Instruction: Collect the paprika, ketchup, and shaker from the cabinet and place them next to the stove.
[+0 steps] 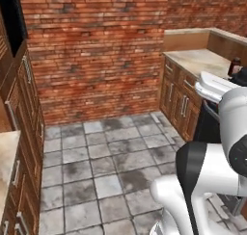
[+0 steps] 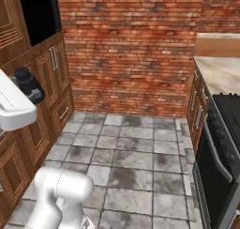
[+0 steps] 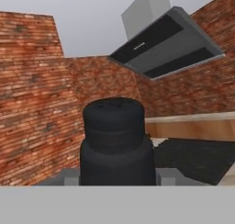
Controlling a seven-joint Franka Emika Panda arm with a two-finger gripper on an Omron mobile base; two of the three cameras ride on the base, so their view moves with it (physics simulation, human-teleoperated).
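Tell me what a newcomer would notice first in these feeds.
The ribbed dark cap of a jar looms in the middle of the hand view, held between the fingers. Behind it, a slanted grey range hood hangs over the flat black stove cooktop. In both base views, a red brick wall rises above the grey tiled floor.

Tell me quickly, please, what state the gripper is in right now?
Gripper: shut on a dark-capped jar, probably the paprika; which item it is cannot be told for sure.
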